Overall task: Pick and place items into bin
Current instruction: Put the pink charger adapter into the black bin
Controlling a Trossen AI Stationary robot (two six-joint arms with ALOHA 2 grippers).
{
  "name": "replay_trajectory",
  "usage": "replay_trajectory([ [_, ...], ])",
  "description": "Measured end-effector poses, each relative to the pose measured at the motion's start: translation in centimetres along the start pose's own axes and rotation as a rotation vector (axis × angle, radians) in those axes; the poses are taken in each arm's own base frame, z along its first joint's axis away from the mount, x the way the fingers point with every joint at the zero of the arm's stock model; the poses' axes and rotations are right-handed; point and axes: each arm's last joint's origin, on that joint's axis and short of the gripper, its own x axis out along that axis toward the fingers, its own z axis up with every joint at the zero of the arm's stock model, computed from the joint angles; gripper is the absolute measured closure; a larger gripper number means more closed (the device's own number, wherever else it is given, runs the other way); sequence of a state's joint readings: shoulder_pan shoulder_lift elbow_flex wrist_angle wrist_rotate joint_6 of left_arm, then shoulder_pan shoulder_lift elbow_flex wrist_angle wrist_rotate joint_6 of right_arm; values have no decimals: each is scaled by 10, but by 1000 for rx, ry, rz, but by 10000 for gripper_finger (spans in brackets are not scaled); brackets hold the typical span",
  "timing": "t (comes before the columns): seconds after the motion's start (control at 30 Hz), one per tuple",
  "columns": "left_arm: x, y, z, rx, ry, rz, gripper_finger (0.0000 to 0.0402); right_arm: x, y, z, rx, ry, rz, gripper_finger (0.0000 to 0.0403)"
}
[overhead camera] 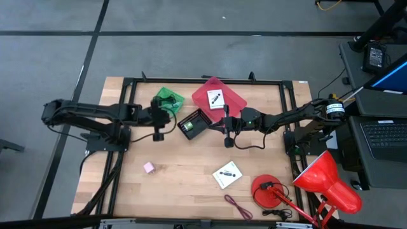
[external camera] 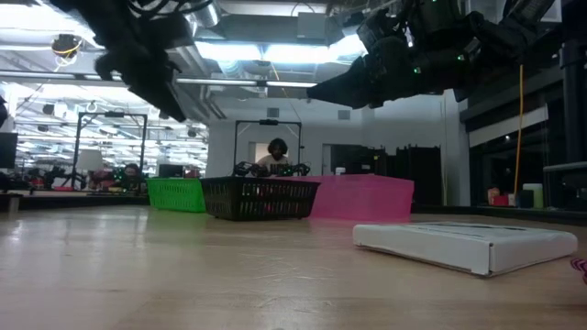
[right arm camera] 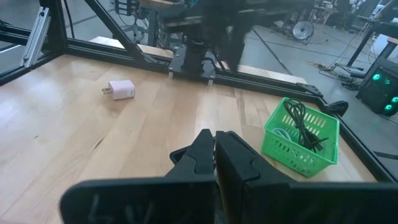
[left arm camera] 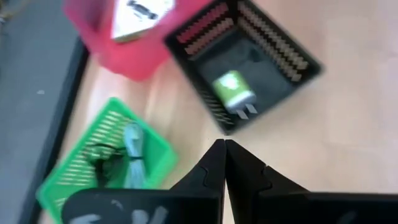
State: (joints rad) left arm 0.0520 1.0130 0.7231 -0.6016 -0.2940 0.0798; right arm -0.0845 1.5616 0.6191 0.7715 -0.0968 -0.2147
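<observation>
Both grippers hover shut and empty above the table's three bins.

Nearest, unsorted, lie a thin maroon cord, a flat white card box and a small pink charger plug; beyond, left gripper and right gripper flank the black mesh bin, green bin, pink bin. No legible writing.

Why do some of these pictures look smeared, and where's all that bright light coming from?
Left wrist view: the green basket, black basket and pink bin look streaked, as from motion blur. Low view: ceiling lights glare behind dark arms; the near white card is soft. High view: evenly lit, the red lamp sharp. Right wrist view: the pink cube is clear.
</observation>
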Motion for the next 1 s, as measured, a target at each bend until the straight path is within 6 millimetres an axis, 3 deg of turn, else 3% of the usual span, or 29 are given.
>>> replay_trajectory([
  [0.23,-9,-28,-2,-16,-2,-120,399,0,0,0,0,0,0,402],
  [0.57,-35,-62,1,-139,267,-157,399,0,0,0,-1,-1,-1,402],
  [1.0,-31,-144,1,-73,411,-188,393,0,1,-6,2,58,12,402],
])
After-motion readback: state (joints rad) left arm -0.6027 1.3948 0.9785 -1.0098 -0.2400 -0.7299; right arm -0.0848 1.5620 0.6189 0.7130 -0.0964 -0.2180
